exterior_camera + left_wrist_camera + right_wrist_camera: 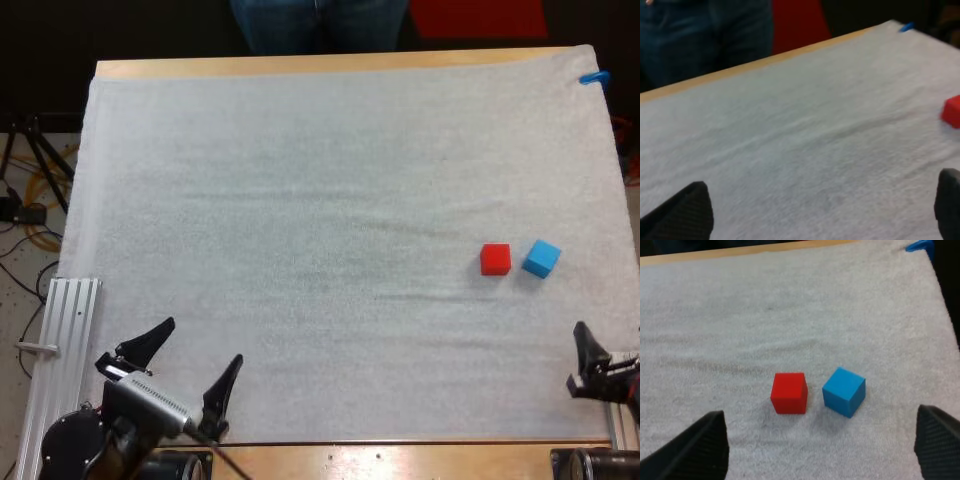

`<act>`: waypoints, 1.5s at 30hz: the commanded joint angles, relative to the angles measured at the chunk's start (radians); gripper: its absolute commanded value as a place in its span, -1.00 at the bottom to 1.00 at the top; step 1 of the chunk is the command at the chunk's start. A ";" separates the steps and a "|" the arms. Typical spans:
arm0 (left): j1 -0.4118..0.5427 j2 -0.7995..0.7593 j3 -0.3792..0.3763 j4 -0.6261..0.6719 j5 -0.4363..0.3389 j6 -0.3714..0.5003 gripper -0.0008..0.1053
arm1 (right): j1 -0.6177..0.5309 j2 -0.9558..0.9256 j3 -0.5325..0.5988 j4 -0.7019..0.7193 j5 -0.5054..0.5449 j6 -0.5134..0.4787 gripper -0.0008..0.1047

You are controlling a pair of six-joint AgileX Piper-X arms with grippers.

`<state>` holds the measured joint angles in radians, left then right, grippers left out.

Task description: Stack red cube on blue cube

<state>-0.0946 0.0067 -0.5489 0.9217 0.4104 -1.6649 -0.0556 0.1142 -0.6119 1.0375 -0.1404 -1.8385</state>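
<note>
Open-fingered, left gripper (188,363) and right gripper (816,450) hold nothing; grabbing red cube (789,392) could nudge blue cube (844,391) just beside it

- The white mat (300,220) is showing as soft cloth with a fuzzy, towel-like nap.
- The table (300,65) is showing smooth, pale wood.
- The red cube (789,392) and the blue cube (844,391) are looking smooth and matt.
- The fingers (682,212) of the left gripper (201,342) are looking black, matt and finely ribbed.
- The rail (65,340) is gleaming as grooved bare metal.
- A person's legs (320,22) are showing in denim cloth.
</note>
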 commanded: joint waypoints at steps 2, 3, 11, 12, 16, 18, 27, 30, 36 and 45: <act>-0.058 0.063 -0.045 0.001 0.014 -0.009 0.65 | 0.001 0.072 -0.059 -0.001 0.002 0.003 0.41; -0.081 0.092 -0.062 0.001 0.014 -0.004 0.65 | 0.001 0.100 -0.087 0.003 0.002 0.003 0.41; -0.271 0.289 -0.167 0.001 0.014 0.010 0.65 | 0.001 0.317 -0.258 0.135 -0.001 -0.059 0.41; -0.299 0.310 -0.179 0.001 0.014 0.010 0.65 | 0.001 0.339 -0.279 0.154 -0.016 -0.075 0.41; -0.394 0.368 -0.200 0.001 0.014 0.038 0.65 | 0.001 0.406 -0.333 0.187 -0.060 -0.081 0.41; -0.439 0.403 -0.206 0.001 0.014 0.044 0.65 | 0.001 0.445 -0.358 0.202 -0.090 -0.093 0.41; -0.454 0.487 -0.206 -0.001 -0.004 0.040 0.65 | 0.036 0.585 -0.433 0.198 -0.107 -0.082 0.41; -0.454 0.496 -0.206 -0.008 -0.004 0.040 0.65 | 0.085 0.655 -0.451 0.193 -0.091 -0.051 0.41; -0.454 0.496 -0.206 -0.018 -0.004 0.040 0.65 | 0.212 0.822 -0.473 0.119 0.045 0.039 0.41; -0.454 0.496 -0.206 -0.023 -0.004 0.040 0.65 | 0.320 1.087 -0.473 0.024 0.140 0.097 0.58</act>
<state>-0.5450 0.5030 -0.7476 0.9105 0.4139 -1.6234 0.2618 1.1857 -1.0770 1.0749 -0.0115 -1.7521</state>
